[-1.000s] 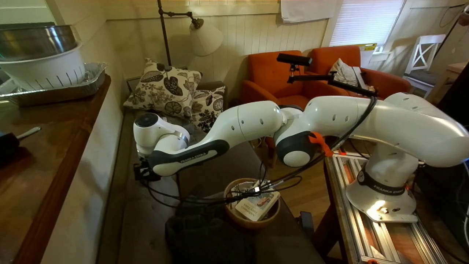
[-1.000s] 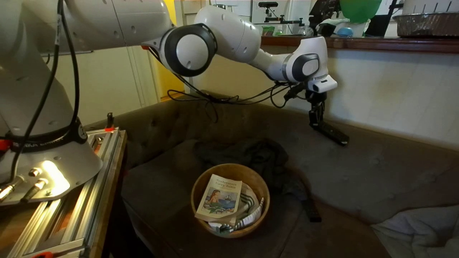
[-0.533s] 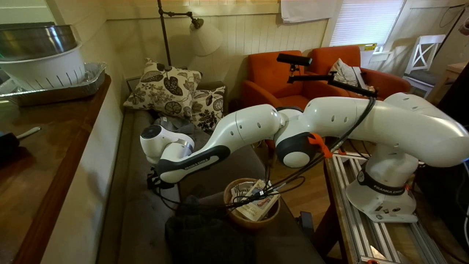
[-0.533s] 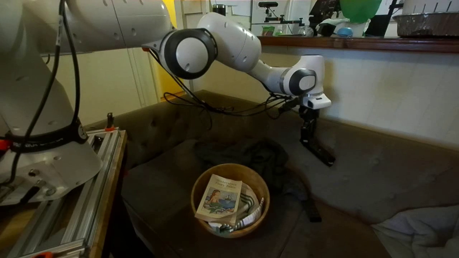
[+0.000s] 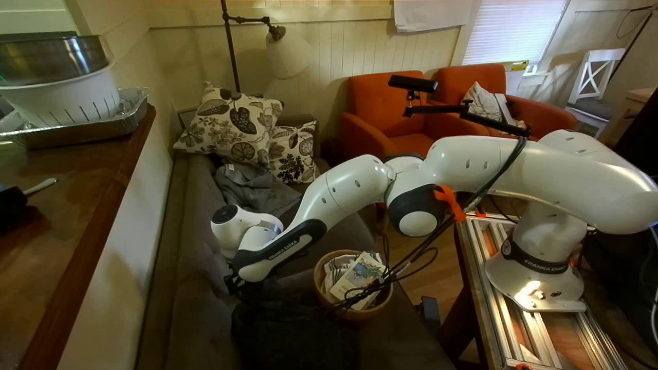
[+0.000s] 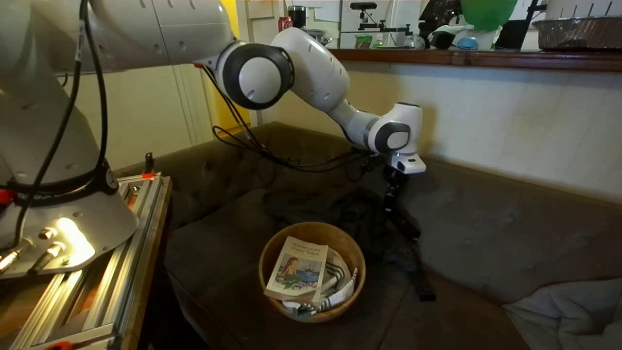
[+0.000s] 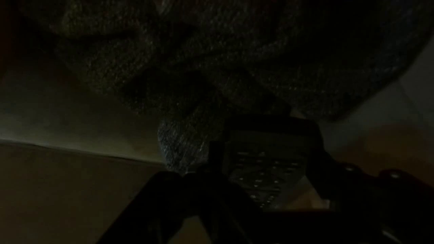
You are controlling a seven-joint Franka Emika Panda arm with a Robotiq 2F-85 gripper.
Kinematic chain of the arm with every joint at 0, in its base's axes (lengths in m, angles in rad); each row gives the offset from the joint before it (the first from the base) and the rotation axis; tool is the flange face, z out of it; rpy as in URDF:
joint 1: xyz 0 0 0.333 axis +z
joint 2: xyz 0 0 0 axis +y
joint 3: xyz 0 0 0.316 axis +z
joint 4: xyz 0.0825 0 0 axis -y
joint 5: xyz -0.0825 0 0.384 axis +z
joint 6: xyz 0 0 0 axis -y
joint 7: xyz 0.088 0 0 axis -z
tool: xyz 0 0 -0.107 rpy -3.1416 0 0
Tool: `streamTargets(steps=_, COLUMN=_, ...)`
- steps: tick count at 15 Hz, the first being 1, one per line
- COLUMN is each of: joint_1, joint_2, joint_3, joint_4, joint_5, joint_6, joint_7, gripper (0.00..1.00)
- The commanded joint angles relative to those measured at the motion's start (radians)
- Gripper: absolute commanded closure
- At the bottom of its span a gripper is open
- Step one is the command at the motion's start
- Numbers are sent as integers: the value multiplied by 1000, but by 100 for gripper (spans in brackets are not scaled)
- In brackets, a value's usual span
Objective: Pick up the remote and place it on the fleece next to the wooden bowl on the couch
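The dark remote is gripped across its width in the wrist view, its button side showing. My gripper is shut on it, one finger along each side. In an exterior view the gripper points down, and the remote slants downward from it. The dark fleece lies crumpled on the couch, beside and behind the wooden bowl. The remote is in front of the fleece's right part there; whether they touch I cannot tell. Below it in the wrist view spreads the fleece.
A book and a striped cloth lie in the bowl. Another dark, remote-like object rests on the seat near the fleece. Cables hang from the arm. The couch back and a wall stand behind the gripper.
The arm has come down steadily with the remote in its grip, moving from above the couch back toward the fleece and bowl. Fleece and bowl have stayed put.
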Motion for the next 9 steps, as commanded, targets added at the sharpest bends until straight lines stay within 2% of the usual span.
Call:
streamTargets(steps=1, joint_1=24, joint_2=-79, joint_3=71, joint_4=-108, joint_5=17, joint_6=60, joint_7=-51, gripper=63)
streamTargets(steps=3, joint_1=39, joint_2=-103, joint_3=127, joint_4=-128, joint_5=24, joint_6=50, joint_7=-86, gripper=63)
streamTargets(steps=5, joint_1=38, joint_2=-124, joint_3=159, joint_4=-150, joint_5=32, joint_6=-16, joint_7=-100, gripper=63)
streamTargets(steps=6, joint_1=36, joint_2=-123, joint_3=170, joint_4=-147, joint_5=31, joint_6=-47, joint_7=-102, gripper=13)
streamTargets(steps=7, joint_1=34, joint_2=-136, joint_3=183, joint_4=-161, joint_5=28, joint_6=-64, joint_7=-105, gripper=12)
streamTargets(steps=9, joint_1=28, joint_2=-144, joint_3=209, joint_4=-170, joint_5=24, joint_6=-78, joint_7=-104, gripper=0)
